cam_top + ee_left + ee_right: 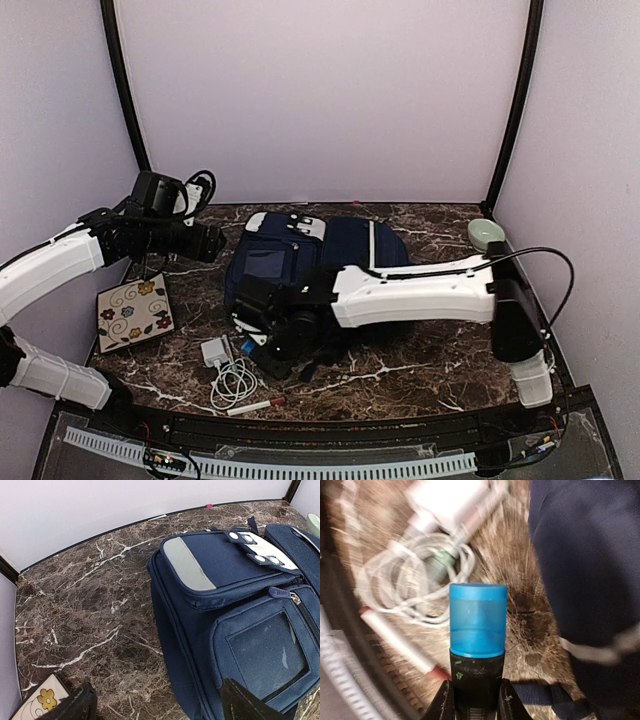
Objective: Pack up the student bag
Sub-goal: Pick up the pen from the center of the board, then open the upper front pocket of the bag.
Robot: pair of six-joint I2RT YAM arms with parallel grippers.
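**Right arm grips a blue-capped stick beside the student bag; left arm stands wide**

We see the right arm stretched from its base at the near right corner, leftward across the front of the student bag (350, 248). Its wrist bends down at the bag's near left corner. The right gripper (476, 702) has its fingers pressed on either side of the black body of a blue-capped stick (478, 620), which juts out ahead of them over the marble table (420, 378). The bag lies flat at mid-table, its grey-panelled pocket end toward the left.

The left arm comes up from the near left corner and bends right, held above the table's left edge. The left gripper (159, 692) points at the bag's pocket end, its fingers wide apart with nothing between them.

For room, we find bare marble between the left gripper and the bag, running to the far edge. The near left is crowded. A floral tile (135, 312) lies at the left edge, and a white charger with coiled cable (225, 365) and a red-tipped white marker (255, 405) lie just beside the right gripper. A green bowl (486, 234) sits at the far right corner, apart from the bag. In front of the right forearm the marble runs bare to the near edge.
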